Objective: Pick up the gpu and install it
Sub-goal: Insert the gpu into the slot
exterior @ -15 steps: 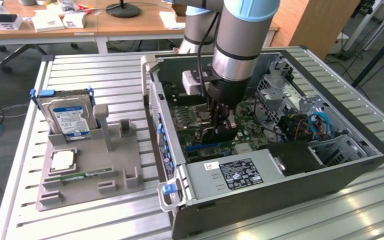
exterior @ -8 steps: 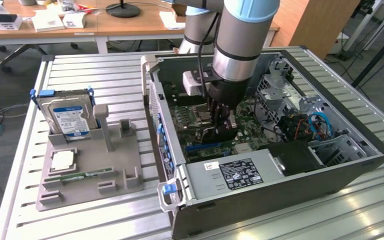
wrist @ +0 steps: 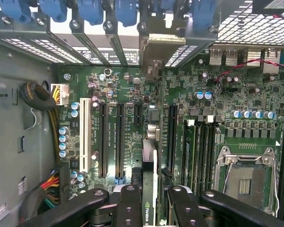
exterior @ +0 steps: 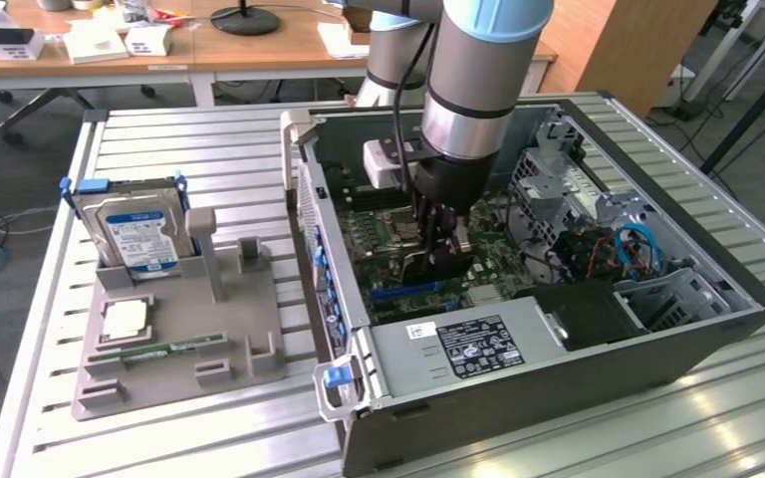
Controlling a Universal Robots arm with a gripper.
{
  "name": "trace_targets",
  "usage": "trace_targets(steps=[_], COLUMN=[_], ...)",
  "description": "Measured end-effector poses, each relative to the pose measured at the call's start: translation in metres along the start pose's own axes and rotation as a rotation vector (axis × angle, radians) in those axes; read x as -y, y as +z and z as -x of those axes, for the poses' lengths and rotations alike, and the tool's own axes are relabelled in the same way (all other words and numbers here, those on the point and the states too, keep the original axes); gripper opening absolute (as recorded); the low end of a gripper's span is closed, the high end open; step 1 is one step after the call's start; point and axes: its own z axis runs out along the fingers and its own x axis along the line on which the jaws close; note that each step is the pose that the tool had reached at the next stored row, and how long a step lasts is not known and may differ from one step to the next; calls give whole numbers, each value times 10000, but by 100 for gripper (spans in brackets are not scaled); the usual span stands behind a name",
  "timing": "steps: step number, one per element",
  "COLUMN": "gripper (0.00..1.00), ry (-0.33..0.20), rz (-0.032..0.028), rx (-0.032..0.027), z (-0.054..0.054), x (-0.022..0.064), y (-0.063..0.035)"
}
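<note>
We judge the task well past its first half. The pick-up is done: the gpu is off the grey fixture tray, which sits on the slatted table with the blue-labelled hard drive and the memory stick in their places. The card is now inside the open computer case, over the motherboard.

The gripper is clamped on the gpu. In the wrist view we see its black fingers pressed against either face of the card, which stands edge-on between them with its green logo showing at the held end. In the exterior view the gripper hangs near the middle of the case, the dark card gripped below it and close to the board.

From the held end the card runs straight away from the gripper toward the case wall that carries the blue latches, and its silvery bracket is up against the slot openings in that wall. It lies parallel to the long black expansion slots, with one on each side of it.

What is left is the seating itself. From these angles we cannot say for sure whether the card's lower edge has entered a slot or only hovers just above the board. To us it looks not yet pushed home, and the gripper has not let go.
</note>
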Motion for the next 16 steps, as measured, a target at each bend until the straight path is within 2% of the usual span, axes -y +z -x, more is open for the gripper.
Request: trace_targets(steps=[16], gripper=[26], ry=[2], rz=[-20], rx=[5], z=[3], x=[-5], y=[-30])
